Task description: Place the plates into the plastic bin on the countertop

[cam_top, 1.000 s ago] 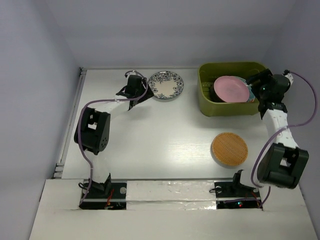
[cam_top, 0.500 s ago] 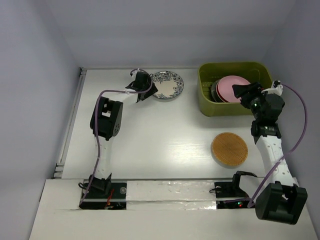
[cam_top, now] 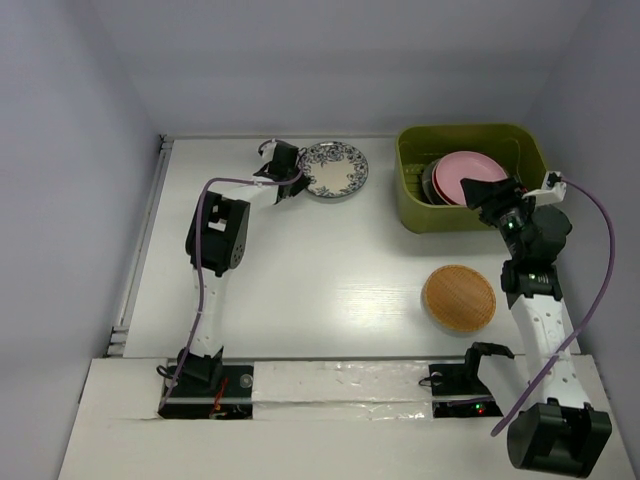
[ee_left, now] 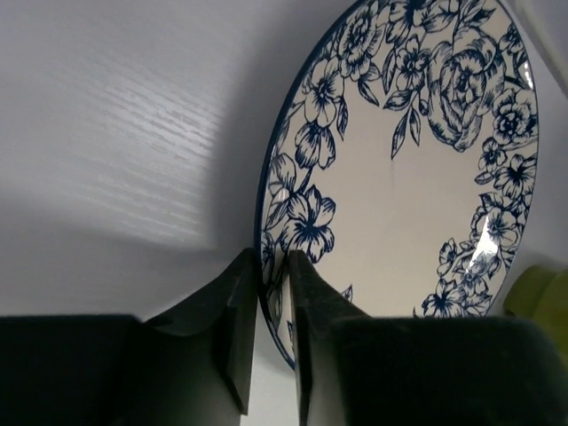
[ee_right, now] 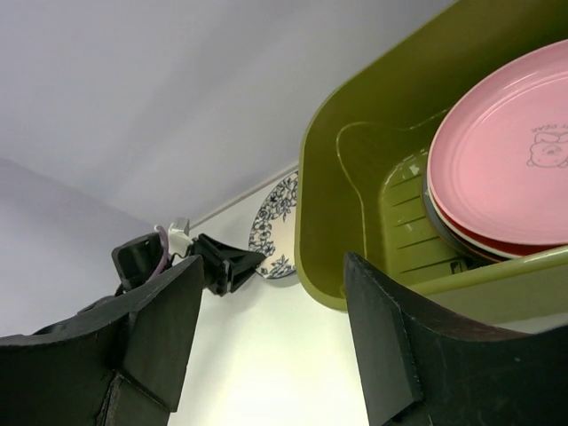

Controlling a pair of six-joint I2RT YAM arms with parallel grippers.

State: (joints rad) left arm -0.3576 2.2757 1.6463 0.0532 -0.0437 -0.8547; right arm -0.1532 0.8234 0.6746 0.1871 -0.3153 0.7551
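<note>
I have the left gripper [ee_left: 273,266] closed down on the near-left rim of the blue-white plate [cam_top: 335,170]. In the left wrist view the two fingers stand almost together with the rim's edge running down between them. That plate lies on the countertop [cam_top: 330,260] to the left of the plastic bin [cam_top: 405,190], well apart from its left wall. I cannot tell whether its gripped edge has left the surface.

What matters for the carry is direction. The pinch is on the side of the plate farthest from the bin, so the plate's body lies between my fingers and the bin. I judge it would travel rightward and lead the way in. (Being round, it has no long axis to line up.)

The right gripper [ee_right: 271,266] hangs empty with its fingers spread wide, at the bin's near-right rim. Inside the bin the pink plate [ee_right: 506,151] lies on top of a stack. The orange-brown plate [cam_top: 459,297] lies on the near side of the bin, nearer the right arm than the left.
</note>
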